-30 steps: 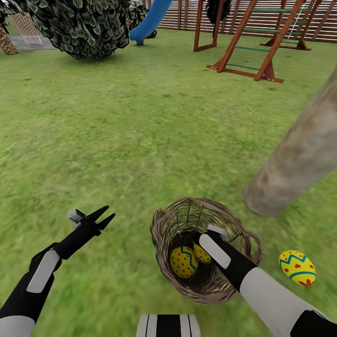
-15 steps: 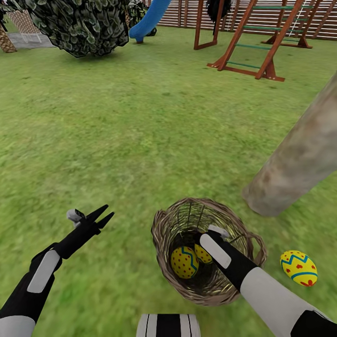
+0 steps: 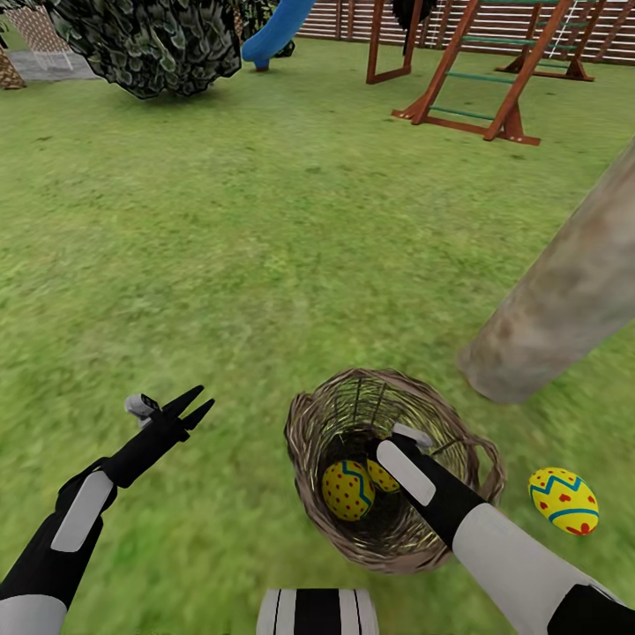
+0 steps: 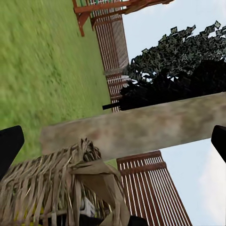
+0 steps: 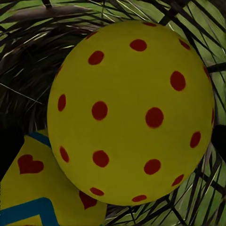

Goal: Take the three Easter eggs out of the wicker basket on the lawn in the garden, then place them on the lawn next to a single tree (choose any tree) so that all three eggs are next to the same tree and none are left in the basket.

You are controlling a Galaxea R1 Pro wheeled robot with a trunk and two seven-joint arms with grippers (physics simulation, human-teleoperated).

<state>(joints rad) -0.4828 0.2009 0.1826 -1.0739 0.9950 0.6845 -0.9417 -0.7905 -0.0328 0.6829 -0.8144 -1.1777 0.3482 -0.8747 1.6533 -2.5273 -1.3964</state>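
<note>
The wicker basket [image 3: 310, 441] stands on the lawn [image 3: 220, 265] in front of me, with two Easter eggs inside. One egg [image 3: 347, 489] lies in plain sight, and the other egg [image 3: 380, 477] is half covered by my right wrist [image 3: 407, 469], which reaches down into the basket. The right gripper's fingers are hidden. In the right wrist view a red-dotted egg [image 5: 132, 110] sits very close, with an egg bearing hearts and a blue band [image 5: 33, 197] beside it. A third egg [image 3: 563, 501] lies on the grass right of the basket, near the tree trunk [image 3: 564, 291]. My left gripper [image 3: 192, 407] hovers open, left of the basket.
A round leafy bush [image 3: 141, 44] stands far left, a blue slide [image 3: 273, 35] and a wooden play frame [image 3: 481, 79] at the back, with the slat fence [image 3: 353, 18] behind. Open grass spreads between them and me.
The whole picture has shifted a little, so the camera moved. Both arms and the eggs stay almost where they were.
</note>
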